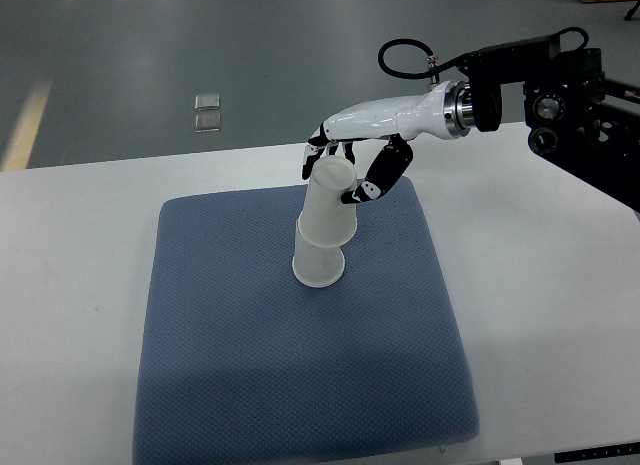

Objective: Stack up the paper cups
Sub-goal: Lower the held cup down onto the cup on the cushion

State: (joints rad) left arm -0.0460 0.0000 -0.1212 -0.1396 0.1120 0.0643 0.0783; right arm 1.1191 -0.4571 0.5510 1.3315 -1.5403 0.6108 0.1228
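Blue mat [300, 365] under cups [322, 225]

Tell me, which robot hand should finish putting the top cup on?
The right hand. It is already curled around the upper paper cup, which is held upside down above the lower paper cup on the blue mat. No left hand shows in the picture.
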